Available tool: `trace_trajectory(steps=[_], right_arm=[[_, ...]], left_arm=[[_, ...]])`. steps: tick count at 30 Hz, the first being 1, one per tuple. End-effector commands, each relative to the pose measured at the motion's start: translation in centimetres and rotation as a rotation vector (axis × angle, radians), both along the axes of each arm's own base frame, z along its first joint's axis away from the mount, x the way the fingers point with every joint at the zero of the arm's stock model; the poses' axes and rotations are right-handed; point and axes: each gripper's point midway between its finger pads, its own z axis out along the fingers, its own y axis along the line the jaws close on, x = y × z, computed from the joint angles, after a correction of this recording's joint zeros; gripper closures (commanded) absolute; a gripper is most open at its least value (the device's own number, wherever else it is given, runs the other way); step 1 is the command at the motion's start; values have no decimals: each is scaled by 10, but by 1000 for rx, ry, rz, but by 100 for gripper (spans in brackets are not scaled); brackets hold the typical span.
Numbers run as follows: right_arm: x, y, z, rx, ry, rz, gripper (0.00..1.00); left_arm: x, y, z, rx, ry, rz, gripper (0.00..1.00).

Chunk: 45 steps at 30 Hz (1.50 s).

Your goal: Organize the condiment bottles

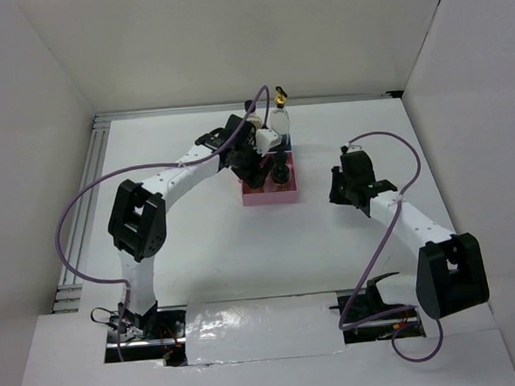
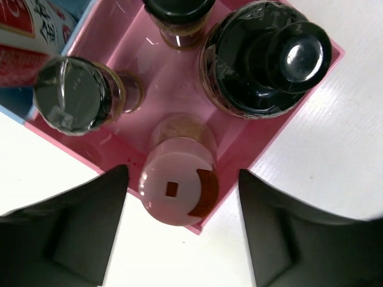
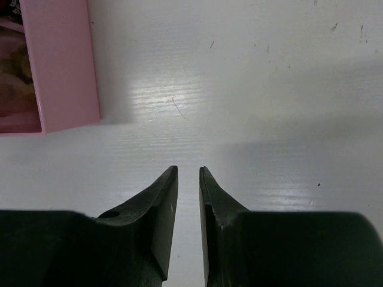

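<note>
Pink-capped jar (image 2: 177,186) between left fingers (image 2: 90,227), spread wide, left arm (image 1: 182,174) stretched to tray (image 2: 179,84); right fingers (image 3: 158,227) narrowly apart, empty.

Red-labelled bottle (image 2: 23,27) half off-frame

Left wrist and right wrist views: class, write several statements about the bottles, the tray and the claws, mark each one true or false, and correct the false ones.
1. The small pink-capped jar stands inside the pink plastic tray. True.
2. The left claw is clamped on the pink-capped jar. False: its fingers stand apart on either side of the jar, with a gap on each side.
3. The right claw holds a bottle. False: it holds nothing and is over the bare white table.
4. The large dark bottle with a black cap stands in the pink plastic tray. True.
</note>
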Motion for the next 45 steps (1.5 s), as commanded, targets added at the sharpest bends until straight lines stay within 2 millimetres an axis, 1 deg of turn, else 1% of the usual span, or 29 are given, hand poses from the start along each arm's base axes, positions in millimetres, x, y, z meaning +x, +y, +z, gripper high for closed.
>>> trace_trajectory(steps=[1, 4, 8, 12, 14, 15, 16, 17, 18, 19, 20, 21, 22, 23, 24, 25, 26, 27, 28, 29, 31, 32, 33, 34, 35, 36, 37, 42, 45], right_arm=[[1, -4, 10, -1, -37, -8, 72], [0, -3, 10, 0, -38, -5, 71], [-1, -4, 10, 2, -36, -8, 71], [3, -5, 15, 9, -48, -2, 70], [4, 0, 16, 26, -46, 37, 59], [8, -3, 17, 20, -44, 32, 45], [6, -6, 16, 10, -30, 35, 39], [8, -6, 16, 7, -23, 34, 32], [10, -9, 18, 1, -25, 27, 23], [9, -13, 17, -10, -19, 18, 19], [9, -15, 21, -12, -29, 15, 16], [9, -16, 21, -13, -31, 11, 11], [9, -18, 22, -9, -34, -1, 10], [7, -20, 22, -6, -38, -6, 9], [6, -20, 23, -1, -39, -10, 8], [5, -22, 22, 3, -38, -20, 8], [1, -22, 19, 11, -33, -24, 8], [-1, -22, 18, 17, -29, -29, 7], [-3, -23, 17, 21, -24, -36, 7], [-6, -24, 15, 29, -16, -54, 5], [-10, -27, 12, 31, -3, -90, 4], [-10, -30, 12, 32, 1, -135, 2], [-13, -32, 9, 30, 16, -155, 1], [-13, -33, 7, 29, 28, -164, 1], [-16, -33, 4, 32, 49, -172, 0], [-17, -33, 3, 29, 60, -172, 0], [-16, -32, 1, 26, 76, -170, 0], [-25, -31, -1, 17, 99, -155, 0], [-28, -25, 3, 48, 64, -129, 0]], left_arm=[[-1, -3, 14, -47, 17, 5, 12], [-1, -4, 23, -58, 12, 3, 1], [-3, -6, 40, -80, 6, 2, 1], [1, -5, 70, -102, -41, 13, 1], [5, 3, 91, -92, -105, 32, 1], [5, 8, 95, -83, -126, 42, 1], [5, 14, 102, -77, -155, 48, 1], [9, 26, 128, -86, -239, 73, 1], [6, 35, 126, -76, -245, 88, 1], [4, 44, 135, -81, -270, 104, 1], [0, 64, 163, -112, -326, 145, 1], [-6, 77, 159, -112, -306, 168, 1], [-17, 93, 175, -150, -310, 209, 1], [-19, 123, 171, -145, -269, 276, 1], [-29, 136, 155, -148, -212, 290, 1], [-35, 170, 160, -159, -221, 368, 1], [-41, 186, 154, -157, -210, 395, 1], [-54, 200, 126, -140, -153, 417, 1], [-62, 226, 124, -130, -169, 475, 1], [-75, 238, 98, -109, -118, 502, 1], [-88, 265, 87, -116, -121, 577, 1], [-102, 271, 60, -106, -69, 601, 1], [-105, 276, 59, -113, -102, 619, 1], [-109, 285, 49, -107, -94, 650, 1], [-120, 287, 27, -98, -58, 663, 1], [-120, 290, 27, -98, -90, 674, 1], [-128, 290, 10, -89, -62, 681, 1], [-137, 287, -9, -84, -95, 642, 2], [-137, 291, -5, -78, -138, 659, 3]])
